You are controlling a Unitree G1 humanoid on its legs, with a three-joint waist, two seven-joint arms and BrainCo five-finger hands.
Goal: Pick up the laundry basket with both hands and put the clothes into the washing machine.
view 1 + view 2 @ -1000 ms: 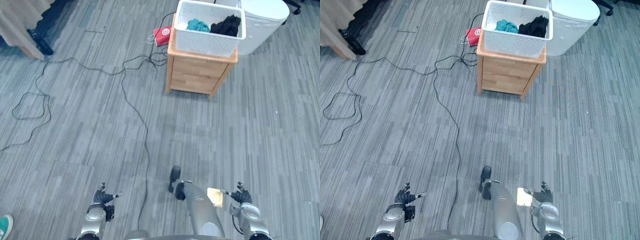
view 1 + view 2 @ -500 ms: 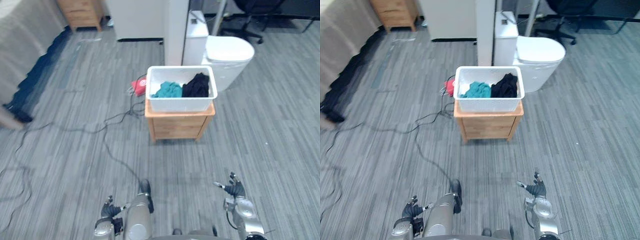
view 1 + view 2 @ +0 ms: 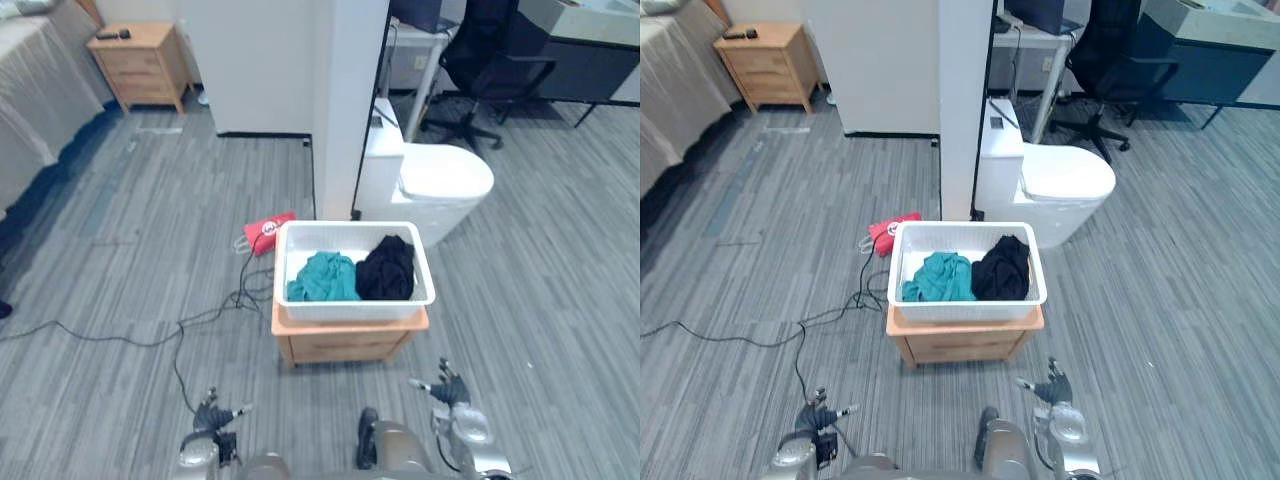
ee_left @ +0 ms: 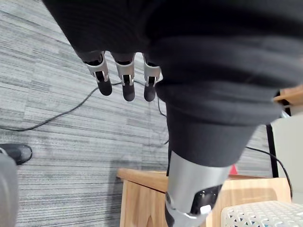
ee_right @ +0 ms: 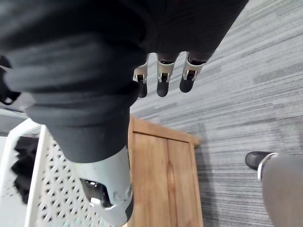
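Observation:
A white laundry basket (image 3: pixel 353 305) stands on a low wooden cabinet (image 3: pixel 345 342) just ahead of me. Inside it a teal garment (image 3: pixel 322 277) lies beside a black garment (image 3: pixel 386 268). Behind the basket sits a white toilet. My left hand (image 3: pixel 208 415) hangs low, short of the cabinet's left front, fingers (image 4: pixel 123 85) straight and empty. My right hand (image 3: pixel 452 392) is low at the cabinet's right front corner, fingers (image 5: pixel 161 80) also straight and empty. The right wrist view has the basket's perforated wall (image 5: pixel 52 175) close beside the hand.
A white pillar (image 3: pixel 350 100) rises right behind the basket. A red bag (image 3: pixel 268 230) lies on the floor to its left. An office chair (image 3: pixel 480 70) and desk stand at the back right, a wooden nightstand (image 3: pixel 140 65) and a bed (image 3: pixel 30 100) at the back left.
The whole picture has shifted: the camera has turned and come nearer, so the basket and cabinet now lie close below the centre. Both hands stay low and open.

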